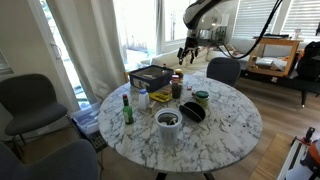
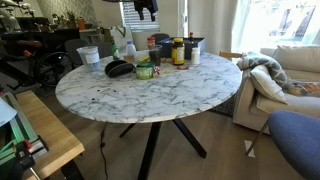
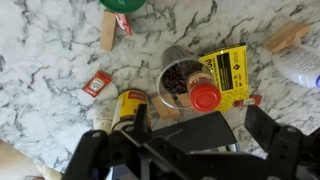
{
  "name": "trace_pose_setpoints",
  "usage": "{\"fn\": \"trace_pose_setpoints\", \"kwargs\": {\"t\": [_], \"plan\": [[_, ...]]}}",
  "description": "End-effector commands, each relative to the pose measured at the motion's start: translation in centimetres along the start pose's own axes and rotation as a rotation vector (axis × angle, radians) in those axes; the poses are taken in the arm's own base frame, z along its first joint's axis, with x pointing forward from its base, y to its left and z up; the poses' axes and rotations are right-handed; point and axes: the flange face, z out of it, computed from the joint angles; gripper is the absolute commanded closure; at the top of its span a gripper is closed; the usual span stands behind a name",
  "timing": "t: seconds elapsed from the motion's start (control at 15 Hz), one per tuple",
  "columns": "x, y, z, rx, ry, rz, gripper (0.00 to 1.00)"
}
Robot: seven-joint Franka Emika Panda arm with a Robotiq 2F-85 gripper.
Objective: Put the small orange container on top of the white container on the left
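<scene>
Tool (image 1: 183, 50) hangs spread and empty above the round marble desk (image 1: 230, 125).
The small orange cylindrical container (image 3: 129, 104) stands well below it, near a red-capped jar (image 3: 205, 96).

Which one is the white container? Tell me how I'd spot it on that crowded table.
Start at the round marble table and go to its edge nearest the camera in an exterior view. There the white container stands upright beside a black bowl. It is the only pale, cup-shaped thing there; its neighbours are that dark bowl and a green bottle.
</scene>
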Motion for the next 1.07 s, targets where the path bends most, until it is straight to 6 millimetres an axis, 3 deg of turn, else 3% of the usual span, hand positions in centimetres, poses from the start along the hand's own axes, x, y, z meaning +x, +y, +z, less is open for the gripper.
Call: {"fn": "trace_pose_setpoints", "kwargs": {"t": [0.0,0.2,0.6,1.0], "plan": [[1.6,-0.2,4.3,0.033,-0.043,-0.02,0.0],[2.8,-0.5,6.5,0.06,-0.036,-0.046,0.0],[4.6,-1.3,9.0,0.122,-0.052,-0.083,0.0],[4.7,-1.9,10.6,0.128,-0.122,-0.087,0.0]]}}
